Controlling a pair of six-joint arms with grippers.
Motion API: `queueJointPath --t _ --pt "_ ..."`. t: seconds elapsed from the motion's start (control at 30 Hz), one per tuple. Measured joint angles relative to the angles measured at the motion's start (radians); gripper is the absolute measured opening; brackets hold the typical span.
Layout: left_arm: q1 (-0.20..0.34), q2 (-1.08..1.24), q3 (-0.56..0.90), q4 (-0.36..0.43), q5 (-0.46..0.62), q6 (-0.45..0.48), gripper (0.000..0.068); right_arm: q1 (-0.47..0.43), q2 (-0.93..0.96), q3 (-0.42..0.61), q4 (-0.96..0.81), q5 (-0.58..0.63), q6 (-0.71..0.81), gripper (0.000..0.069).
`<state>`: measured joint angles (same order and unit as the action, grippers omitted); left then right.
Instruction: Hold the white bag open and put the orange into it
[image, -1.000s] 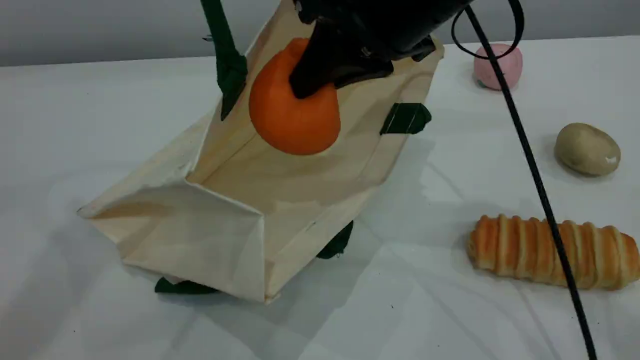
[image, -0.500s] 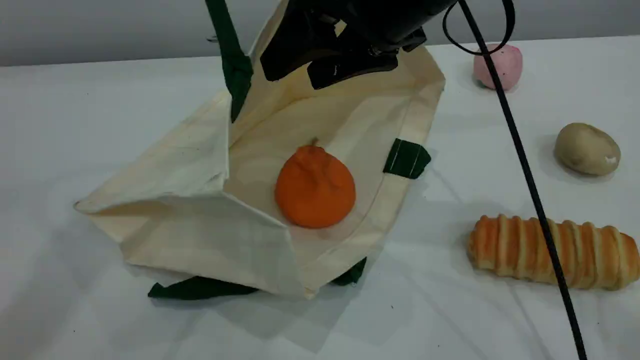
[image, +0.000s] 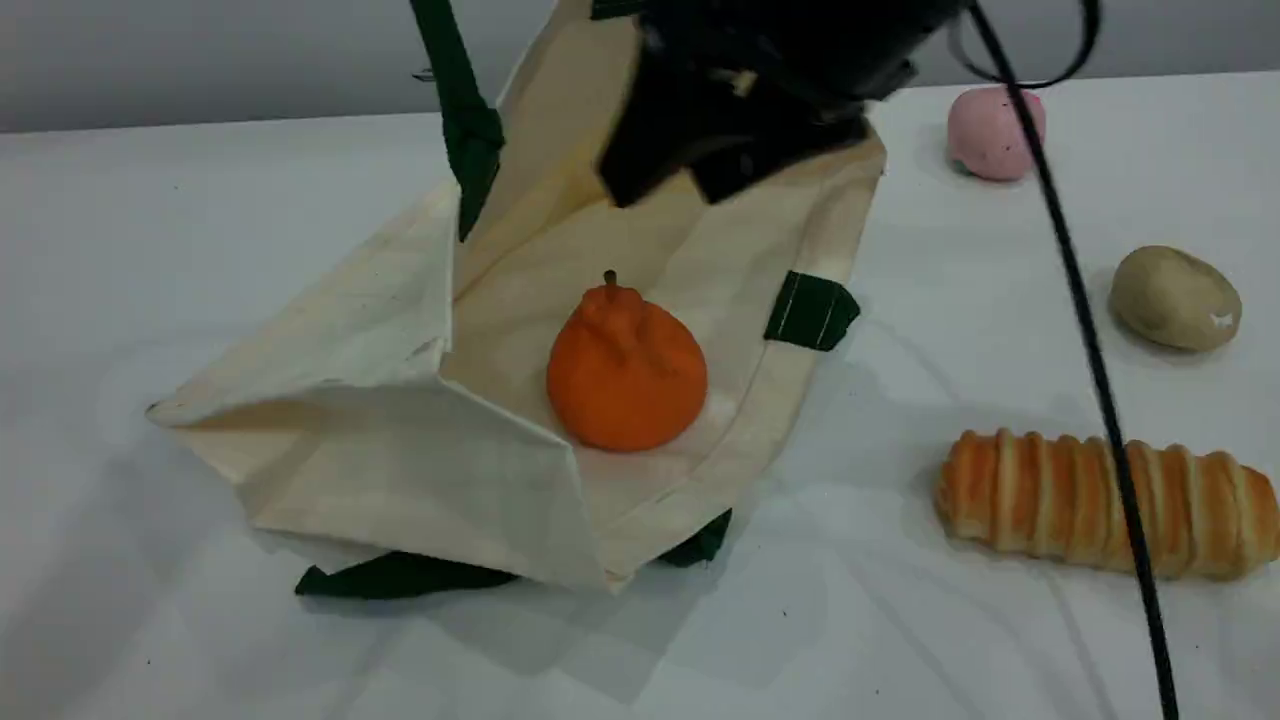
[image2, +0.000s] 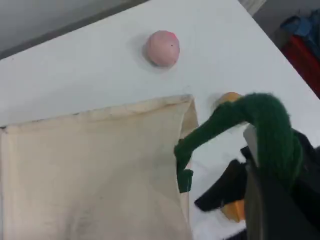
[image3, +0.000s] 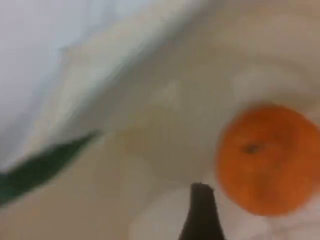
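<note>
One orange lies inside one white bag, resting on its lower panel with the stem up. We judge it light and slightly squashy, best taken around its broad belly. The canvas looks limp and is best lifted by a handle. The left gripper is closed on the bag's green handle, lifting it. The right gripper hovers over the bag's far end, jaws nearly closed, holding nothing. To the right we count one pink ball, one potato and one bread loaf.
</note>
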<state>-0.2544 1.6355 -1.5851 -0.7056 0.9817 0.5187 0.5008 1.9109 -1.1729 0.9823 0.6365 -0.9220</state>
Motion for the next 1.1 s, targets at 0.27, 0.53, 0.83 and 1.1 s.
queueJointPath --t 0.27,0.53,0.83,1.1 --pt "0.000 0.000 0.000 -0.001 0.000 0.002 0.0071 -0.160 -0.040 0.001 -0.078 0.052 0.068 0.0465" --pt "0.000 0.007 0.000 0.024 -0.018 0.003 0.0071 -0.327 -0.101 0.001 -0.083 0.057 0.066 0.0449" --pt "0.000 0.072 0.000 0.021 -0.023 0.000 0.0071 -0.345 -0.130 0.000 -0.094 0.057 0.060 0.0447" --pt "0.000 0.181 0.005 0.020 -0.028 -0.001 0.0071 -0.345 -0.130 0.000 -0.092 0.056 0.060 0.0447"
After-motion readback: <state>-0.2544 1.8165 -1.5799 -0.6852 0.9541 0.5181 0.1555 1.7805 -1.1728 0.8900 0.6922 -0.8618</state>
